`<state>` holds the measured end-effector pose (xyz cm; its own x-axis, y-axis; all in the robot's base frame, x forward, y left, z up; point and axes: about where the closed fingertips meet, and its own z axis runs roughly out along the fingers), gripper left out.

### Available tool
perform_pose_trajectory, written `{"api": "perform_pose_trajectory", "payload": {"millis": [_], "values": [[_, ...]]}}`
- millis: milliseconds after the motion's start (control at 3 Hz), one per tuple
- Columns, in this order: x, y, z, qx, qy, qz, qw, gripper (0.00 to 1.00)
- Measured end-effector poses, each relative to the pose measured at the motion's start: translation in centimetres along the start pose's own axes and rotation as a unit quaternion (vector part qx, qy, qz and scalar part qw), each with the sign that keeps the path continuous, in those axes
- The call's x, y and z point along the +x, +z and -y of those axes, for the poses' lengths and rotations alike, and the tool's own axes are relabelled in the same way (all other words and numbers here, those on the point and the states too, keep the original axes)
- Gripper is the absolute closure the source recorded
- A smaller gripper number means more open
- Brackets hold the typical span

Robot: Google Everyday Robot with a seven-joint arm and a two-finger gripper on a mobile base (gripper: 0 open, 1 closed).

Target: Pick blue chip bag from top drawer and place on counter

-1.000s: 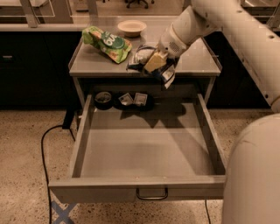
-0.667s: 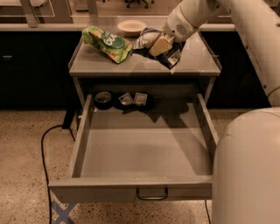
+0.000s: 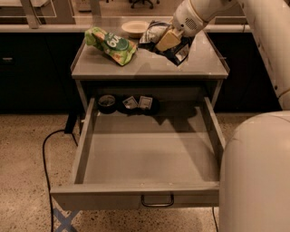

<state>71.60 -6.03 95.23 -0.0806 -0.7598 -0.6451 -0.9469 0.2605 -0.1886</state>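
I have the pincer (image 3: pixel 166 41) over the back right part of the bench (image 3: pixel 149 69), and it is clenched on the blue bag (image 3: pixel 177 53). One tan finger (image 3: pixel 168 39) lies across the crinkled foil. The blue bag hangs low above the bench top, its dark lower corner nearest the bench's front edge, and I cannot tell whether that corner touches the surface. The arm (image 3: pixel 199 13) comes in from above the bench's back right corner.

On the bench's back left part lies a green bag (image 3: pixel 111 44), tilted, almost touching the blue bag in my view. A pale bowl (image 3: pixel 136 28) sits at the bench's back edge, between the two bags.

The drawer (image 3: pixel 136 195) stands pulled fully out from under the bench's front, with its handle (image 3: pixel 157 200) on the panel farthest from the bench. Tucked just under the bench's front lip, at the drawer's rear, I see a dark round thing (image 3: pixel 107 102) and two small packets (image 3: pixel 130 102) just beside each other. A black cable (image 3: pixel 45 149) trails over the floor from the bench's left leg.
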Motion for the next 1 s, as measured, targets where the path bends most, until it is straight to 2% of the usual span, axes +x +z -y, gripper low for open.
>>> {"api": "perform_pose_trajectory", "payload": {"millis": [333,667,1000], "values": [[0.9,1.1,1.4,0.004,0.004,-0.012,0.9999,1.00],[4.8,3.8,4.7,0.015,0.016,-0.056,0.9982,1.00],[9.4,6.1,8.7,0.054,0.033,-0.100,0.9930,1.00]]}}
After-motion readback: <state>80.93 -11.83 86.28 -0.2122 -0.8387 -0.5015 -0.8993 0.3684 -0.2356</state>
